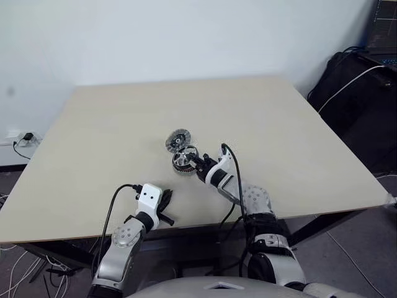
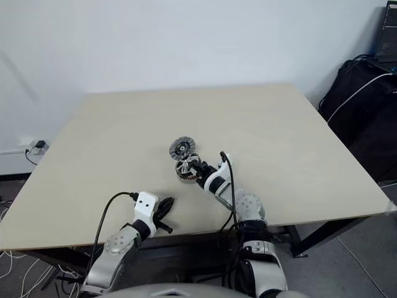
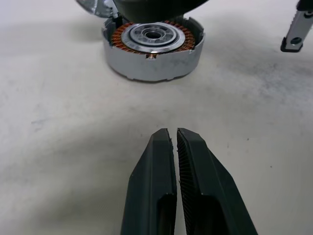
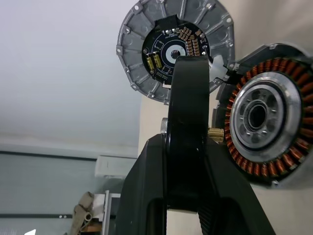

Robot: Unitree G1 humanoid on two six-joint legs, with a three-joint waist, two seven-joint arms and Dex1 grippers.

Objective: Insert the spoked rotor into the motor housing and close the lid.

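Nearest the front edge of the tabletop (image 1: pixel 279 124), the left end effector (image 3: pixel 176 139) rests low over the bare surface. Its two black fingers (image 3: pixel 151 186) are pressed together with nothing between them. Seen from the head, it sits at about 7 o'clock from the motor housing (image 1: pixel 183 159) and well apart from it.

Further in, near the middle of the tabletop, the right end effector (image 4: pixel 186 142) comes in from about 4 o'clock of the motor housing. It is pinching the spoked rotor (image 4: pixel 188 98), one finger on each face. The wrist camera sees the rotor edge-on as a dark rim, with a small brass stub (image 4: pixel 215 133) sticking out on the side facing the housing. The rotor is held off the surface, right above the housing and not seated in it. In the left wrist view a dark rounded shape hangs just above the housing's far rim; I cannot tell whether they touch.

The motor housing lies flat with its open face up. Its ring of copper windings surrounds a silver bearing centre, inside a grey wall.

Just beyond, at about 11 o'clock from the housing and close against it, the lid (image 1: pixel 178 139) lies with its ribbed face and dark circuit-board centre showing.

Farther off, past the tabletop's right corner at about 2 o'clock, a black bag (image 1: pixel 353 87) with a white cable (image 1: pixel 350 81) across it stands by the pale wall. A wall socket (image 1: pixel 25 136) sits low at about 9 o'clock.
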